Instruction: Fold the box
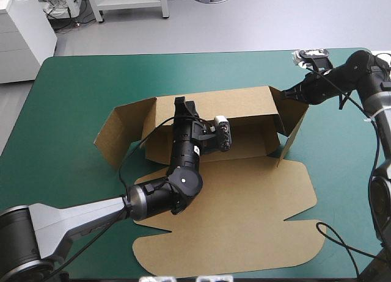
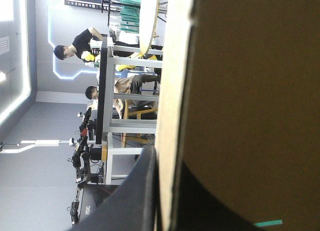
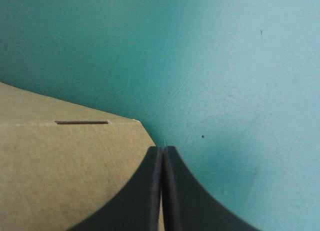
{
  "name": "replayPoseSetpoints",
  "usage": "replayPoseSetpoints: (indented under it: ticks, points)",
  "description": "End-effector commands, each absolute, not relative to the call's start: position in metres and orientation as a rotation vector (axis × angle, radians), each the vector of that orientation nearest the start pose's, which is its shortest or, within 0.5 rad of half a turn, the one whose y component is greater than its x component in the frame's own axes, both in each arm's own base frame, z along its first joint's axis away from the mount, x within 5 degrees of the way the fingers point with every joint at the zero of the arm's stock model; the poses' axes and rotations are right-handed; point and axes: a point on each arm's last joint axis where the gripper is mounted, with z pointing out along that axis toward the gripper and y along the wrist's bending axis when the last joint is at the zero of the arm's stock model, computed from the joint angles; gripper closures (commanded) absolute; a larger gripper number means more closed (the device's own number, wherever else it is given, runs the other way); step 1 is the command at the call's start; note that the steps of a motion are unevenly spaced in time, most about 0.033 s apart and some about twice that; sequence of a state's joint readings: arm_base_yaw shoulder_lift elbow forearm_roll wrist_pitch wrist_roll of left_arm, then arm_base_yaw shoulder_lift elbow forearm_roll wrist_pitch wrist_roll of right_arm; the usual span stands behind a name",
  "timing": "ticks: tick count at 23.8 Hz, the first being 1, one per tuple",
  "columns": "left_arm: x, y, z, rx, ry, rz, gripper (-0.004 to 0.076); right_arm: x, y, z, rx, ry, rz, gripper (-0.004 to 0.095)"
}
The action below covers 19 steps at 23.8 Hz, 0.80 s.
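The brown box (image 1: 244, 202) lies in the middle of the table, its wide lid flat toward the front edge. Its back wall (image 1: 226, 105) stands raised, with a side flap angled out at each end. My left gripper (image 1: 181, 104) reaches over the floor of the box and is shut on the back wall's top edge. In the left wrist view the board (image 2: 250, 91) runs up between the fingers (image 2: 137, 201) of that gripper (image 2: 167, 158). My right gripper (image 1: 289, 93) is shut, its tip at the outer face of the right flap (image 1: 293, 120). In the right wrist view this gripper (image 3: 162, 150) stands beside the flap's corner (image 3: 65, 166).
The teal-green cover (image 1: 61, 111) shows on both sides of the box and behind it. The lid's front corner (image 1: 146, 257) reaches close to the table's front edge. A white cabinet (image 1: 18, 38) stands off the far left corner.
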<state>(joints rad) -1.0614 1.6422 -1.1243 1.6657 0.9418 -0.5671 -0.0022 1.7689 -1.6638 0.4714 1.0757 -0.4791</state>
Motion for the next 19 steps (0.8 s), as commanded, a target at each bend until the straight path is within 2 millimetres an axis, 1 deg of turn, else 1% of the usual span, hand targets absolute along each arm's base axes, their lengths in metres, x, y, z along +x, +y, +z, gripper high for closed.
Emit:
replayPoseSetpoints:
  ticks: [1, 4, 5, 9, 14, 19]
  points:
    - [0.229, -0.264, 0.328, 1.176, 1.287, 0.934, 0.0734, 0.36, 0.036, 0.374, -0.467, 2.38, 0.412, 0.0915]
    - [0.229, -0.264, 0.328, 1.182, 1.284, 0.928, 0.0734, 0.342, 0.037, 0.366, -0.512, 2.392, 0.414, 0.0915]
    - [0.229, -0.264, 0.328, 1.182, 1.284, 0.928, 0.0734, 0.335, 0.037, 0.358, -0.512, 2.392, 0.421, 0.0916]
    - [0.229, -0.264, 0.328, 1.181, 1.286, 0.927, 0.0734, 0.312, 0.037, 0.347, -0.509, 2.325, 0.4, 0.0916]
    - [0.229, -0.264, 0.328, 1.183, 1.286, 0.926, 0.0734, 0.292, 0.038, 0.337, -0.584, 2.294, 0.39, 0.0916]
    - [0.229, -0.266, 0.327, 1.194, 1.281, 0.91, 0.0734, 0.28, 0.042, 0.326, -0.65, 2.272, 0.422, 0.0921]
